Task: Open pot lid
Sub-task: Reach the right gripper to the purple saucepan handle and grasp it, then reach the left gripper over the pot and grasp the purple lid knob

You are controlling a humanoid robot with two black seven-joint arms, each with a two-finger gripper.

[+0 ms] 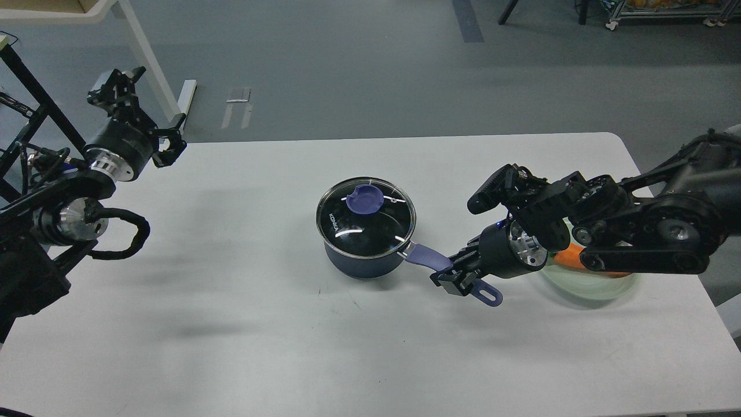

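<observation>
A dark blue pot (363,259) stands mid-table with a glass lid (366,218) seated on it; the lid has a purple knob (364,200). The pot's purple handle (429,259) points right and toward me. My right gripper (453,277) is down on the middle of that handle, its fingers closed around it. My left gripper (151,121) is raised at the table's far left edge, well away from the pot, with its fingers spread and nothing between them.
A pale green bowl (590,285) with an orange carrot (570,253) sits right of the pot, mostly hidden behind my right arm. A white table leg (147,63) and a black frame (32,95) stand beyond the far left corner.
</observation>
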